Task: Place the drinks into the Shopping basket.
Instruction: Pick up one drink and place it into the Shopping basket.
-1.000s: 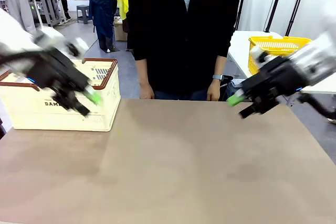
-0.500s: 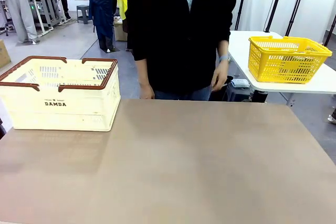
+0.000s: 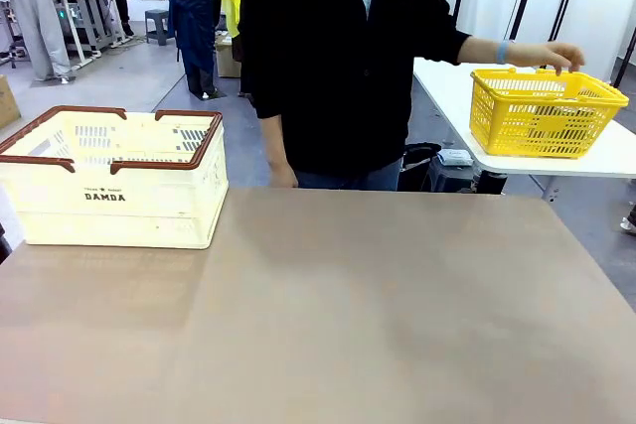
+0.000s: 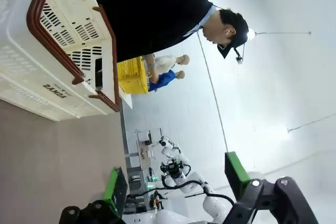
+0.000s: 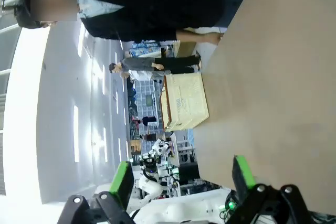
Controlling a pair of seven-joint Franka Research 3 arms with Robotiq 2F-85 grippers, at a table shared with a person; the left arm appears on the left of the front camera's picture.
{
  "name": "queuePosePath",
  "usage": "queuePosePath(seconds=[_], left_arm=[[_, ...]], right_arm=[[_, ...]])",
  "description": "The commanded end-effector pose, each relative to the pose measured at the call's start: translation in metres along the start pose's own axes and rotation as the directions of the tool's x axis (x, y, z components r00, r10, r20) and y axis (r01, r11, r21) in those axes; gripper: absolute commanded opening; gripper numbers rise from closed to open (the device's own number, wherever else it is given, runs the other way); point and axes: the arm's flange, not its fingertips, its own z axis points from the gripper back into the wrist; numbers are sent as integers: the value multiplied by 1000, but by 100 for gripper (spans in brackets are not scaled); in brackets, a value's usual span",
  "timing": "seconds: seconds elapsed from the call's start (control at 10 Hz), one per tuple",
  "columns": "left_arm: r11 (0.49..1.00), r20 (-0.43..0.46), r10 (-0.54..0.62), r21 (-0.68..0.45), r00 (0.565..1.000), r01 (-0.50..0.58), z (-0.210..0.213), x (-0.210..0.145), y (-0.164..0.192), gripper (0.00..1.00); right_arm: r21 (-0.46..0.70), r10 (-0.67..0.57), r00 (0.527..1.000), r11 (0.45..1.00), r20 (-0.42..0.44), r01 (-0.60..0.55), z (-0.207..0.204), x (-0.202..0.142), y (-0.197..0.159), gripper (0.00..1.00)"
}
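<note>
Item one, Shopping basket [image 3: 119,215]: cream with a brown rim, upright on my desk [image 3: 378,315] at ten o'clock. Item two, my left tool [image 4: 176,177] and right tool [image 5: 182,176]: green pads spread wide apart on both, nothing between them. Item three, person's hand [image 3: 558,55]: on the rim of a yellow basket [image 3: 542,121] at two o'clock, on a white side table [image 3: 616,158]
</note>
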Motion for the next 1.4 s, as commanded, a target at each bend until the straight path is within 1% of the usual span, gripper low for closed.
queuePosePath(seconds=[0.0, 1.3], left_arm=[[1000, -11, -6, 3, 1000, 6, 3, -2, -3, 100], [1000, -11, -6, 3, 1000, 6, 3, -2, -3, 100]], right_arm=[[-2, 5, 1000, 1000, -19, -5, 3, -2, 11, 100], [-2, 5, 1000, 1000, -19, -5, 3, -2, 11, 100]])
